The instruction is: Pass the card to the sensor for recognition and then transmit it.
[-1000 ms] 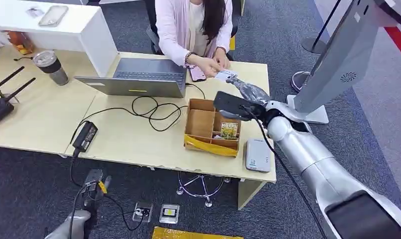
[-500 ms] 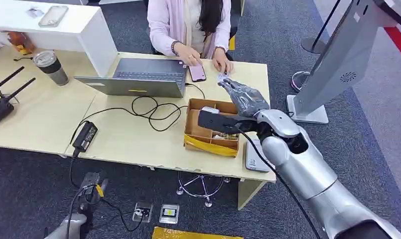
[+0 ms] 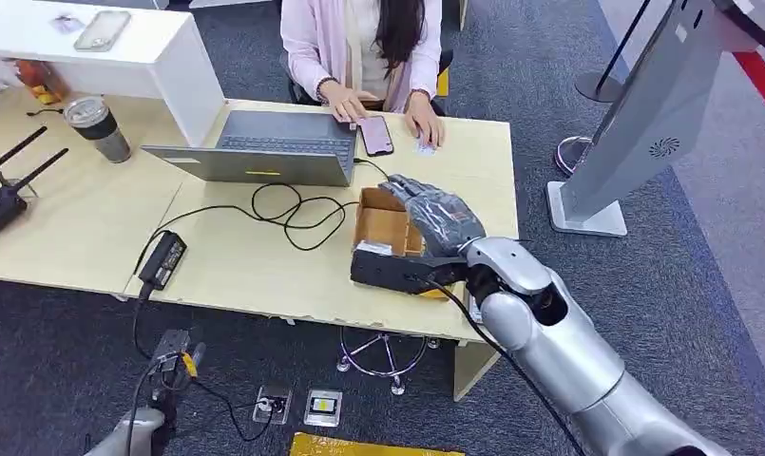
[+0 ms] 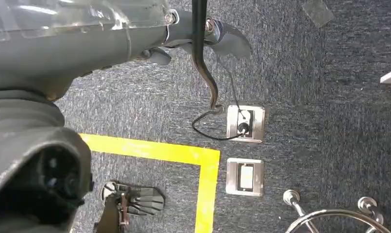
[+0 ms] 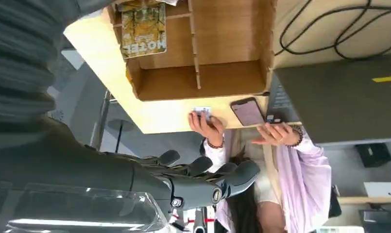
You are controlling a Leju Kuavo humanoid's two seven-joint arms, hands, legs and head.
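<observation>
Cardboard makes up the divided box [image 3: 390, 231] on the desk [image 3: 264, 275] in the head view, and the right hand [image 3: 437, 215] hangs above it holding nothing, its dark fingers apart and a little curled. The card [image 3: 424, 147] lies on the desk's far edge under the hand of the seated person [image 3: 369, 43], beside a phone [image 3: 375, 135], so the handover looks finished. The step in hand is judged to be drawing the arm home; done well, it keeps the forearm lifted clear of the box walls and the grey reader [image 3: 474, 306] near the desk's front corner. The left wrist view looks down at carpet, yellow floor tape [image 4: 183, 154] and floor sockets [image 4: 245, 123]; the left hand's [image 4: 149, 54] fingers are too hidden to tell their state. In the right wrist view the right hand's fingers [image 5: 232, 177] are spread on nothing, with the card [image 5: 202, 112] pinned by the person's fingers beyond the box [image 5: 203, 85].
</observation>
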